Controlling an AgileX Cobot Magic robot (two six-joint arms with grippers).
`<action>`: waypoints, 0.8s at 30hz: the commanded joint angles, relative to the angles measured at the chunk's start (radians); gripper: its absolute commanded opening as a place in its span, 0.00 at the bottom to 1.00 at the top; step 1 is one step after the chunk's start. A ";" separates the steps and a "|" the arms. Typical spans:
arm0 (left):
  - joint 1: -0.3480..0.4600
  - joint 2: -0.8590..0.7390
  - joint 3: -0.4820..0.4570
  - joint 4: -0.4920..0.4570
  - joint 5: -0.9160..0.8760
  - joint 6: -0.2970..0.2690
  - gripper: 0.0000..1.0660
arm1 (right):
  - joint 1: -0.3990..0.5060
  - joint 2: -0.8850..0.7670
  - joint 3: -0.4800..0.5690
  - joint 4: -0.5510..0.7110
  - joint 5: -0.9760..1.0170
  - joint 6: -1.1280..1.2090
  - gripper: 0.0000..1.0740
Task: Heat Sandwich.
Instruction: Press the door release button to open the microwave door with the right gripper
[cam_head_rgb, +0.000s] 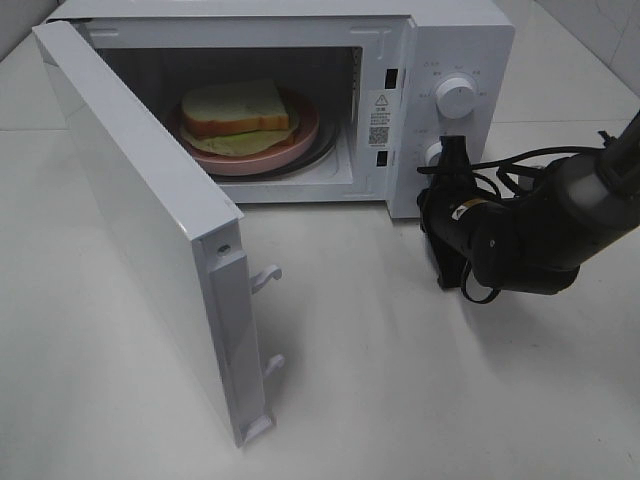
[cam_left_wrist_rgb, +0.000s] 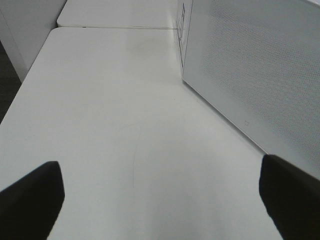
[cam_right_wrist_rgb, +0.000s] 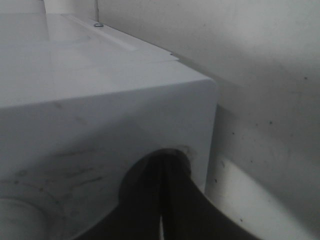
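The sandwich (cam_head_rgb: 236, 106), white bread over green and orange filling, lies on a round pink plate (cam_head_rgb: 262, 157) inside the open microwave (cam_head_rgb: 300, 30). My right gripper (cam_head_rgb: 455, 150) is shut and empty, its tips against the microwave's control panel at the lower knob (cam_head_rgb: 435, 153). In the right wrist view the shut fingers (cam_right_wrist_rgb: 162, 162) press on the white panel near its corner. My left gripper (cam_left_wrist_rgb: 160, 200) shows only in the left wrist view. It is open wide over bare table, beside the outer face of the door (cam_left_wrist_rgb: 260, 75).
The microwave door (cam_head_rgb: 140, 200) swings out toward the front left, its latch hooks (cam_head_rgb: 266, 277) sticking out. An upper knob (cam_head_rgb: 457, 97) sits above my right gripper. Black cables (cam_head_rgb: 520, 165) trail from the right arm. A table seam (cam_left_wrist_rgb: 115, 27) runs at the far edge.
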 joint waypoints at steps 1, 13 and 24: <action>0.004 -0.026 0.002 -0.009 -0.007 0.001 0.94 | -0.020 -0.010 -0.053 -0.041 -0.077 -0.025 0.00; 0.004 -0.026 0.002 -0.009 -0.007 0.001 0.94 | -0.020 -0.038 -0.002 -0.054 -0.042 -0.025 0.00; 0.004 -0.026 0.002 -0.009 -0.007 0.001 0.94 | -0.020 -0.129 0.119 -0.087 -0.015 -0.036 0.00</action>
